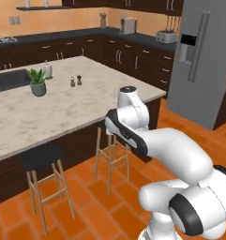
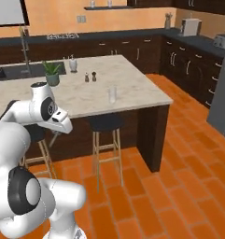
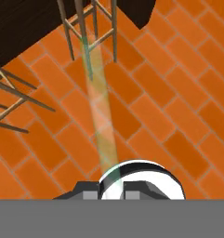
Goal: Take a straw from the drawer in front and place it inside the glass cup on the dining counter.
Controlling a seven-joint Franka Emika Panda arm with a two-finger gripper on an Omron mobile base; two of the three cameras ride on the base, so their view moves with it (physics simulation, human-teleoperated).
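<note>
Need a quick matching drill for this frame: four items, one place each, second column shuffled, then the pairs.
Items:
1. straw
2. glass cup
3. potted plant
4. stool

Places:
A. beside the island sink
B. on the tiled floor, tucked under the counter overhang
C. between the fingers of the gripper
D. near the dining counter's front edge

Pairs: 1-C, 2-D, 3-A, 4-B
</note>
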